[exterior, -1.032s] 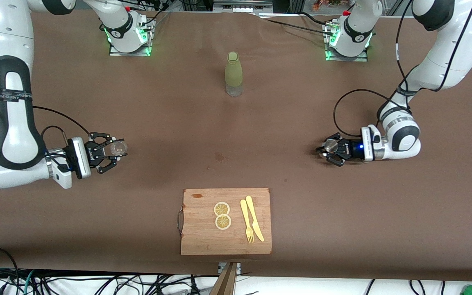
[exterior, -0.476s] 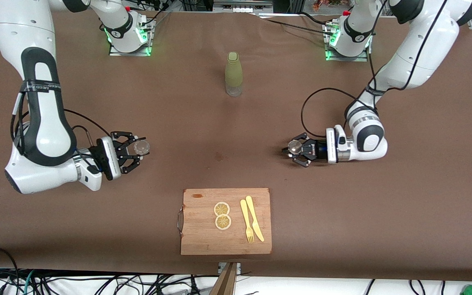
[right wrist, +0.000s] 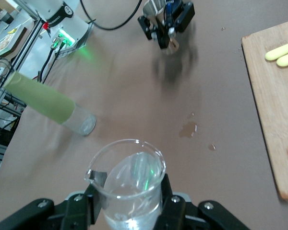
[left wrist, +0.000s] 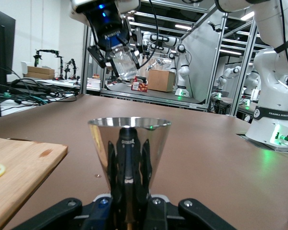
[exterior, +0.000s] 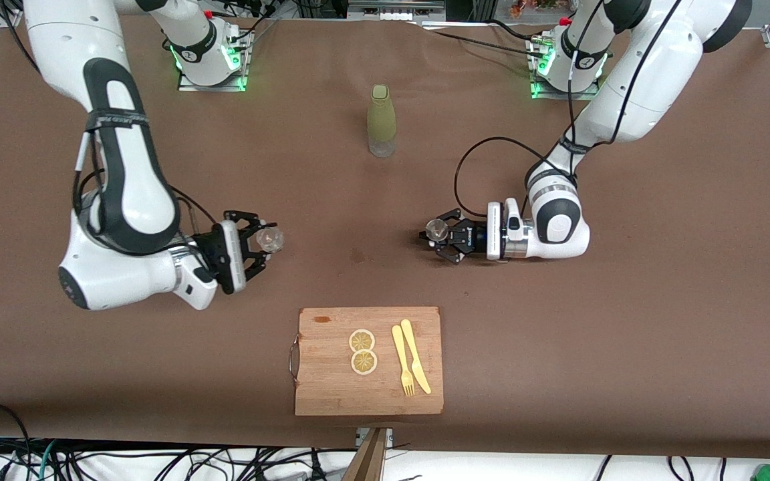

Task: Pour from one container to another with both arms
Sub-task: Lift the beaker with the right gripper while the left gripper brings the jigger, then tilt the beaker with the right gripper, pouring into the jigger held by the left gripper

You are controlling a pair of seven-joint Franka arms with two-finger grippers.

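Observation:
My right gripper (exterior: 263, 242) is shut on a clear glass beaker (exterior: 271, 238), held over the brown table toward the right arm's end. In the right wrist view the beaker (right wrist: 129, 179) sits between the black fingers (right wrist: 175, 208), spout up. My left gripper (exterior: 440, 235) is shut on a shiny metal cone cup (exterior: 436, 230) low over the table toward the left arm's end. In the left wrist view the cup (left wrist: 129, 139) fills the middle, and the right gripper's beaker (left wrist: 125, 60) hangs higher, farther off. A wide gap separates the two containers.
A green bottle (exterior: 381, 120) stands near the bases at mid-table. A wooden cutting board (exterior: 328, 381) lies nearest the front camera, with two lemon slices (exterior: 363, 351), a yellow fork and a knife (exterior: 410, 364). A small wet spot (exterior: 357, 254) marks the cloth between the grippers.
Both arms have swung inward toward the table's middle, carrying the beaker and the metal cup closer to each other. Both grips are unchanged.

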